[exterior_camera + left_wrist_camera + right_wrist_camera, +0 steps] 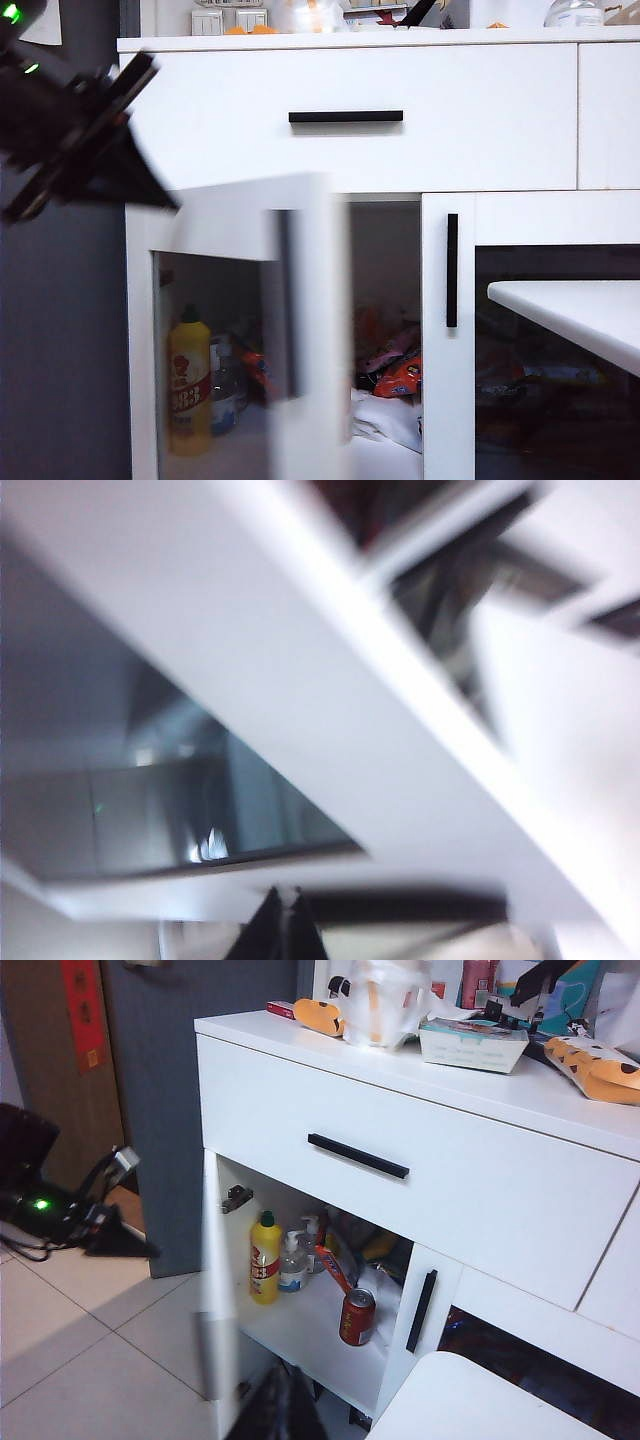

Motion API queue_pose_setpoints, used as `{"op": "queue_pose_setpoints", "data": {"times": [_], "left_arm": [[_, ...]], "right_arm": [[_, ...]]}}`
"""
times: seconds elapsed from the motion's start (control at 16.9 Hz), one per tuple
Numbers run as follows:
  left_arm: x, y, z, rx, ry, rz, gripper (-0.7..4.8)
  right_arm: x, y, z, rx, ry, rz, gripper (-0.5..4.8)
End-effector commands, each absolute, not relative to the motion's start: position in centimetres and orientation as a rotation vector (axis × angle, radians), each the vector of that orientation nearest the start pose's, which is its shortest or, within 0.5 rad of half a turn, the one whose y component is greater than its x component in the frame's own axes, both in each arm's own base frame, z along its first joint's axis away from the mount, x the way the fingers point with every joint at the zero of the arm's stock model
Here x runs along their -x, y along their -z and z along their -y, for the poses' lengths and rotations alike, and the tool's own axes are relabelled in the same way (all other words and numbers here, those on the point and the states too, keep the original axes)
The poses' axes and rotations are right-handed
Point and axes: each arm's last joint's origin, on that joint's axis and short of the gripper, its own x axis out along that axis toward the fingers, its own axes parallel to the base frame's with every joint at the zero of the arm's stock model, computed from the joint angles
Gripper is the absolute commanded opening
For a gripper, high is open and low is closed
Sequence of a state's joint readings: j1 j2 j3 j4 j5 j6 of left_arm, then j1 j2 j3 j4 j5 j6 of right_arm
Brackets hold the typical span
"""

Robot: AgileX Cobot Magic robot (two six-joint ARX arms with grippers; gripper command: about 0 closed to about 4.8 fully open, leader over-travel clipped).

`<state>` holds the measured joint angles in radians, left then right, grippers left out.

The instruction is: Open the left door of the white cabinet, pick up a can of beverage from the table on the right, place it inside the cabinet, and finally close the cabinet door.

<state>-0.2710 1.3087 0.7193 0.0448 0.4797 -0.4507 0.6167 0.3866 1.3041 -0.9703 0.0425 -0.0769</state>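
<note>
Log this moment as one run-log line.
stage: closing door | can: inside cabinet | left door: ajar, blurred | left gripper: shut, by door | right gripper: shut, empty

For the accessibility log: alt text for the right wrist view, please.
The can of beverage stands inside the white cabinet beside a yellow bottle, the blurred left door partly open. The shut left gripper is off beside the cabinet; the shut right gripper shows at the bottom edge of the view.

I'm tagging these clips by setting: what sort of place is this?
Probably a home-style kitchen or storage corner: a white cabinet stocked with a yellow bottle, a red drink can and snack packets, a cluttered top and a tiled floor.
</note>
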Motion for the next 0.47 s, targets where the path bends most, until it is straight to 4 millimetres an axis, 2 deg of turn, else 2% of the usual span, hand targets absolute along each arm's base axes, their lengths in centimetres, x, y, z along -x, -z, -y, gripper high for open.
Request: {"op": "queue_pose_setpoints", "data": {"times": [0.06, 0.24, 0.41, 0.47], "left_arm": [[-26.3, -23.7, 8.9, 0.457, 0.579, -0.541, -0.05], [-27.4, -23.3, 9.2, 0.452, 0.571, -0.478, -0.05], [-29.3, -21.6, 10.0, 0.478, 0.582, -0.451, -0.05], [-30.9, -21.0, 10.4, 0.474, 0.581, -0.47, -0.05]], "right_arm": [[2.3, -43.0, 1.8, 0.09, -0.565, -0.013, -0.05], [2.2, -42.9, 1.8, 0.091, -0.564, -0.016, -0.05], [1.8, -42.5, 1.4, 0.098, -0.565, -0.038, -0.05], [1.6, -42.3, 1.3, 0.102, -0.565, -0.048, -0.05]]}}
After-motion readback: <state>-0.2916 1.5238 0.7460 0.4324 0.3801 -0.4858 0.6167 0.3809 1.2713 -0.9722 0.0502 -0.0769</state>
